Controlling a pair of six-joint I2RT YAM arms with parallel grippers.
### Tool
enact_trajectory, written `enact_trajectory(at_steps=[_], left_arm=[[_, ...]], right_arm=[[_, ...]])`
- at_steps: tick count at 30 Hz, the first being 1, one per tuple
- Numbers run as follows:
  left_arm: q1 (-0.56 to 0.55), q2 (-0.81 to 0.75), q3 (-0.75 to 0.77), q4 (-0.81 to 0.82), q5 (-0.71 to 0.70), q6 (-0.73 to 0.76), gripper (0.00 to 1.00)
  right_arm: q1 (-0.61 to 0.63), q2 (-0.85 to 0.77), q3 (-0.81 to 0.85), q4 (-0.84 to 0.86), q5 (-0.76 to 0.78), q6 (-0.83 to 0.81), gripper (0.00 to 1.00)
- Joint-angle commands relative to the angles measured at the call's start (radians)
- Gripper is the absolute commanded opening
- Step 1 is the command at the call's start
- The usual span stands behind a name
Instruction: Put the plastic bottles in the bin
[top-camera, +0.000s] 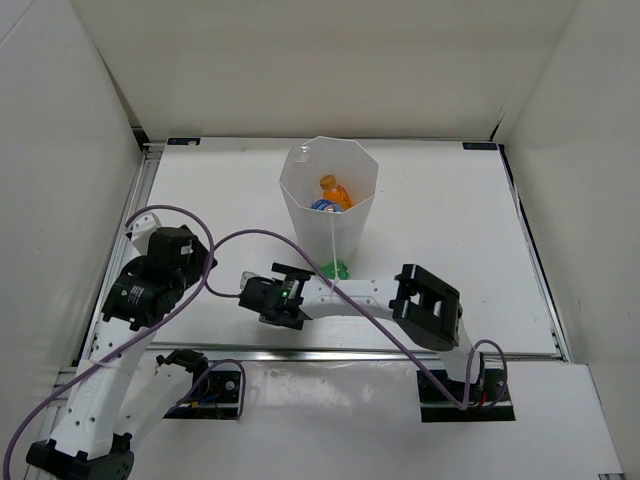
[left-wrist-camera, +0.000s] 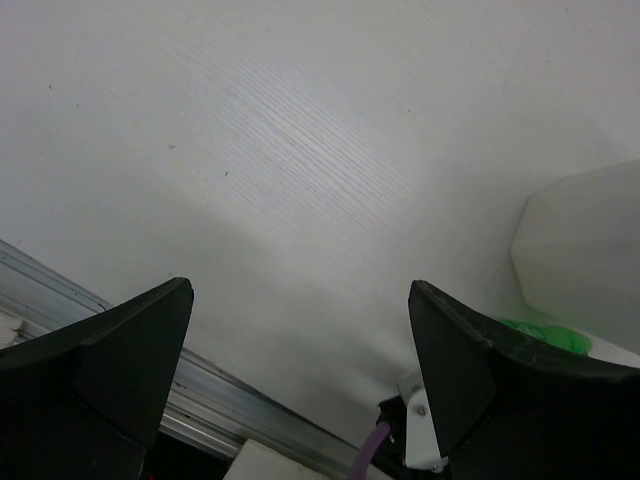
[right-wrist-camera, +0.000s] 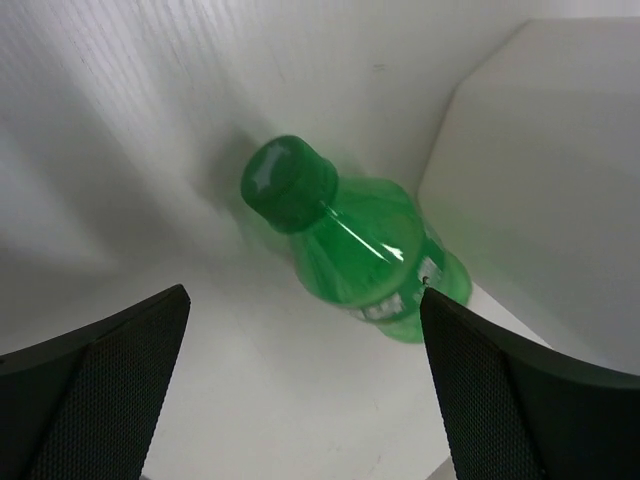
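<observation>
Hanging over bare table (top-camera: 450, 220) toward its near left corner, the left gripper (left-wrist-camera: 300, 285) has its jaws spread wide with nothing between them, apparently parked clear of the work. Further right, close to the near edge, the right gripper (right-wrist-camera: 305, 291) is also released and empty. Its fingers frame the green bottle (right-wrist-camera: 350, 240), which suggests it is lining up a pick. That bottle lies on its side on the table, its base touching or just beside the foot of the bin (top-camera: 300, 215) and its cap pointing away, so the neck end looks the freer place to grip. The bin stands midway between the left and right edges, mouth upward; an orange bottle (top-camera: 335, 190) and a blue-labelled bottle (top-camera: 322, 205) already lie inside.
</observation>
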Motion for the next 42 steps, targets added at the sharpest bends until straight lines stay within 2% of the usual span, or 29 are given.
enact_trajectory(at_steps=[1, 8, 11, 12, 17, 24, 25, 28, 30, 34, 35, 36, 38, 40, 41, 42], left_arm=[[0.002, -0.017, -0.009, -0.017, 0.044, 0.046, 1.00], [0.002, -0.055, -0.018, -0.026, 0.054, 0.074, 1.00], [0.002, -0.064, -0.028, -0.035, 0.054, 0.074, 1.00], [0.002, -0.073, -0.028, -0.035, 0.054, 0.074, 1.00], [0.002, -0.073, -0.028, -0.045, 0.054, 0.074, 1.00], [0.002, -0.073, -0.018, -0.054, 0.043, 0.074, 1.00], [0.002, -0.073, -0.018, -0.054, 0.043, 0.065, 1.00], [0.002, -0.073, -0.009, -0.054, 0.031, 0.065, 1.00], [0.002, -0.073, 0.000, -0.054, -0.006, 0.065, 1.00], [0.002, -0.073, 0.041, -0.075, -0.079, 0.052, 1.00], [0.002, -0.073, 0.061, -0.088, -0.093, 0.052, 1.00], [0.002, -0.073, 0.061, -0.088, -0.106, 0.052, 1.00], [0.002, -0.073, 0.075, -0.088, -0.130, 0.052, 1.00], [0.002, -0.073, 0.075, -0.088, -0.130, 0.052, 1.00], [0.002, -0.073, 0.075, -0.088, -0.130, 0.052, 1.00], [0.002, -0.073, 0.063, -0.088, -0.130, 0.043, 1.00]], right_arm=[[-0.041, 0.049, 0.005, 0.063, -0.042, 0.000, 1.00], [-0.107, 0.125, 0.120, 0.019, -0.143, 0.080, 0.88], [-0.127, 0.145, 0.120, 0.019, -0.171, 0.094, 0.79], [-0.127, 0.155, 0.120, 0.019, -0.171, 0.103, 0.71], [-0.147, 0.187, 0.129, -0.012, -0.224, 0.140, 0.59], [-0.147, 0.198, 0.197, -0.105, -0.243, 0.195, 0.24], [-0.138, 0.207, 0.220, -0.172, -0.234, 0.226, 0.15], [-0.120, 0.216, 0.375, -0.312, -0.203, 0.290, 0.00], [-0.111, 0.184, 0.448, -0.389, -0.194, 0.326, 0.00], [-0.110, 0.132, 0.765, -0.513, -0.253, 0.361, 0.00], [-0.110, 0.115, 0.918, -0.532, -0.254, 0.378, 0.00], [-0.110, 0.062, 0.956, -0.518, -0.263, 0.378, 0.00], [-0.110, -0.040, 0.903, -0.442, -0.228, 0.425, 0.00], [-0.147, -0.268, 0.752, -0.179, -0.218, 0.425, 0.00], [-0.147, -0.269, 0.751, -0.177, -0.218, 0.435, 0.00], [-0.182, -0.325, 0.737, -0.103, -0.218, 0.435, 0.00]])
